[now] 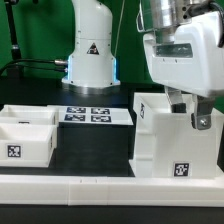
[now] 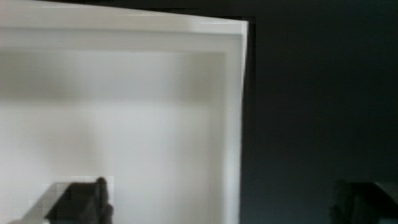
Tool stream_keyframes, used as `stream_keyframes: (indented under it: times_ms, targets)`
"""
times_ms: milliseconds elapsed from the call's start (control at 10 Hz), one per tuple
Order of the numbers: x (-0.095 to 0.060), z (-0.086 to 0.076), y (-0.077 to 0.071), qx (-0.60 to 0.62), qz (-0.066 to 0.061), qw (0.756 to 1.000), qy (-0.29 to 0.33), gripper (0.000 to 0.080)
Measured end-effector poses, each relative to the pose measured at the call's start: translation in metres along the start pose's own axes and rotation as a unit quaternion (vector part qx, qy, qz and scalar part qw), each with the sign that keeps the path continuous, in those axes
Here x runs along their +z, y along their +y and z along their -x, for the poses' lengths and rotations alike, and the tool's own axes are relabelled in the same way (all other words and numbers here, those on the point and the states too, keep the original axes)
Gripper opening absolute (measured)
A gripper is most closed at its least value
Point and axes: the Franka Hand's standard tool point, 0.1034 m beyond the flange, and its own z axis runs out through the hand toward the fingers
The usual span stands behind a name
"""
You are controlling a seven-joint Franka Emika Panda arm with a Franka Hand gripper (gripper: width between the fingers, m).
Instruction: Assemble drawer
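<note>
The drawer's big white casing (image 1: pixel 160 140) stands at the exterior view's right, with a square tag (image 1: pixel 181 170) low on its front. My gripper (image 1: pixel 191 115) hangs over the casing's top right part. In the wrist view the gripper (image 2: pixel 228 205) is open wide, and its dark fingers (image 2: pixel 80 200) stand on either side of the casing's edge (image 2: pixel 231 120). It holds nothing. A shallow white tray (image 1: pixel 28 145) with a tag lies at the exterior view's left. A second tray (image 1: pixel 30 113) lies just behind it. I see no knobs.
The marker board (image 1: pixel 95 116) lies flat in the middle, in front of the robot's base (image 1: pixel 90 60). A long low white rail (image 1: pixel 100 188) runs along the front edge. The black table (image 1: pixel 95 150) shows between the trays and the casing.
</note>
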Motion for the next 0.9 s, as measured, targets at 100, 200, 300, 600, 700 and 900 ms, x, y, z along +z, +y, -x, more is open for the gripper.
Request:
stream_keyframes:
  times_ms: [100,200,300,600,700,900]
  targets:
    - [-0.005,0.002,0.004,-0.032,0.0,0.999,-0.001,0.0643]
    - [-0.013,0.001,0.009,-0.079,-0.001,0.997,0.0,0.0643]
    - [-0.023,-0.001,0.017,-0.119,-0.002,0.993,-0.001,0.0649]
    - [-0.044,-0.018,0.046,-0.19,-0.008,0.982,-0.001,0.0649]
    - [-0.042,-0.016,0.045,-0.192,-0.008,0.981,-0.002,0.0649]
    - [-0.04,-0.018,0.047,-0.266,0.0,0.964,-0.002,0.0649]
